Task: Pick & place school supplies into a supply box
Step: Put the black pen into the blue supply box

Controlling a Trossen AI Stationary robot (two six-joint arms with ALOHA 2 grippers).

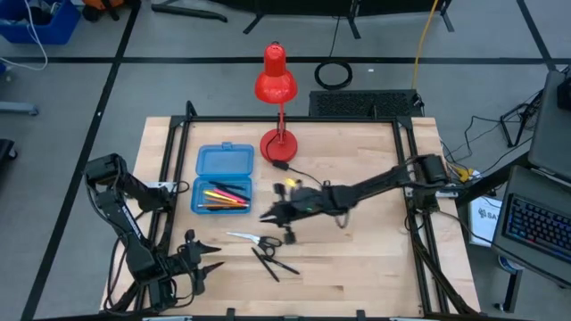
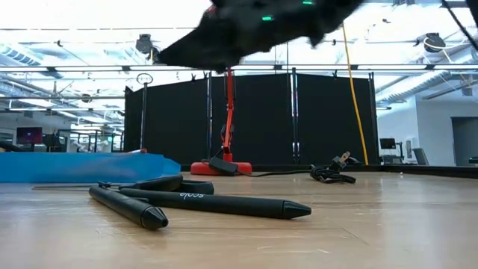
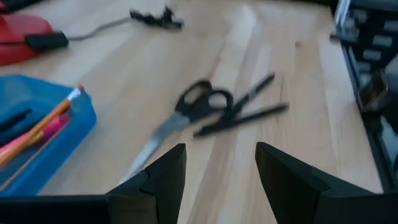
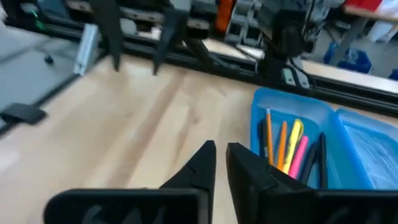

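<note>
The translucent blue supply box [image 1: 223, 178] lies open on the table's left half. Its tray [image 4: 292, 134] holds orange, yellow and pink pencils [image 1: 223, 194] and black pens. Small silver scissors with black handles [image 1: 254, 239] lie flat near the box, and two black pens [image 1: 270, 262] lie crossed beside them [image 3: 239, 112]. My right gripper [image 1: 266, 217] hovers above the table between the box and the scissors, shut and holding nothing [image 4: 219, 149]. My left gripper [image 1: 214, 259] is open [image 3: 221, 149], low at the near-left corner, pointing toward the scissors [image 3: 186, 112].
A red desk lamp [image 1: 277, 89] stands at the far edge behind the box, and its black cord and plug [image 1: 294, 183] trail onto the table. A black frame [image 1: 415, 178] borders the table. Bare wood [image 1: 357, 250] spreads to the right of the pens.
</note>
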